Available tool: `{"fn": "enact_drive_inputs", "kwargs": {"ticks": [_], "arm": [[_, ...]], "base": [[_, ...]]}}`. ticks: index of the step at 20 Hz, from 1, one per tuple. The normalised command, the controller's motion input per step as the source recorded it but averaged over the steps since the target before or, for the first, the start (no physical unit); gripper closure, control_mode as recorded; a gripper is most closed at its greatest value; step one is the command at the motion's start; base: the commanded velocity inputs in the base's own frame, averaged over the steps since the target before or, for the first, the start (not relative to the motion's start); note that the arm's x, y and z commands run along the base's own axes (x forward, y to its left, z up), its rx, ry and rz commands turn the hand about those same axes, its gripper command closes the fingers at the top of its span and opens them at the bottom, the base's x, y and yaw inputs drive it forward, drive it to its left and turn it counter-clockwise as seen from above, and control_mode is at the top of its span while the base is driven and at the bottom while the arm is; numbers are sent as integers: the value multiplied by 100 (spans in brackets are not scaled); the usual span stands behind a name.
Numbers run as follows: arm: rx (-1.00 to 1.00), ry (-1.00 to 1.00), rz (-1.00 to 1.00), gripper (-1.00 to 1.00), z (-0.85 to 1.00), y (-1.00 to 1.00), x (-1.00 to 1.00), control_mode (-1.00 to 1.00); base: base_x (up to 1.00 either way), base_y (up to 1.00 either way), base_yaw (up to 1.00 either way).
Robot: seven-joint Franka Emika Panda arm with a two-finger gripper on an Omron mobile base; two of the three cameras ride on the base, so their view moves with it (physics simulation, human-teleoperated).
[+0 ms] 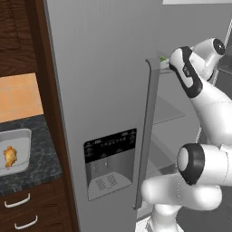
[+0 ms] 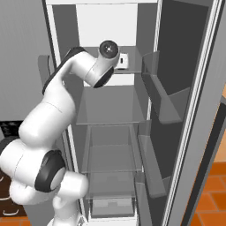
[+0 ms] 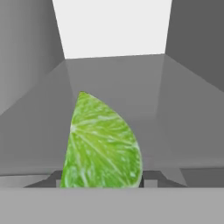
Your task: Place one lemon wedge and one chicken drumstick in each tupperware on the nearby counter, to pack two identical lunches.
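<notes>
A yellow-green lemon wedge [image 3: 103, 146] stands on its edge on a fridge shelf, close up in the hand view. My gripper [image 3: 101, 177] is open around the lemon wedge, with a dark fingertip [image 3: 151, 176] on each side of it. In the left base view a speck of the wedge [image 1: 163, 59] shows past the door handle, where my arm reaches into the upper fridge. On the black speckled counter [image 1: 43, 154] at the left sits a light-grey tupperware [image 1: 22, 136] with one orange-brown chicken drumstick [image 1: 10, 155] inside.
The closed fridge door [image 1: 104, 81] with its dispenser [image 1: 110, 161] and tall handle [image 1: 147, 136] stands between arm and counter. The open right door [image 2: 185, 110] carries bins. Glass shelves [image 2: 110, 108] lie below the hand. Wooden drawers [image 1: 27, 208] sit under the counter.
</notes>
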Motion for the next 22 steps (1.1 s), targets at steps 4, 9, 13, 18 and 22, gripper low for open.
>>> {"fn": "enact_drive_inputs", "kwargs": {"ticks": [4,9,13,18,22], "arm": [[0,-3,0,100,36,0,-100,-100],[-2,0,0,100,30,0,-98,-100],[-4,0,-2,100,-19,0,-80,-100],[0,-6,-1,100,-14,-1,-100,-100],[0,0,0,100,0,0,0,100]], "base": [[0,0,0],[0,0,0],[0,0,0],[0,0,0],[-100,58,8]]}}
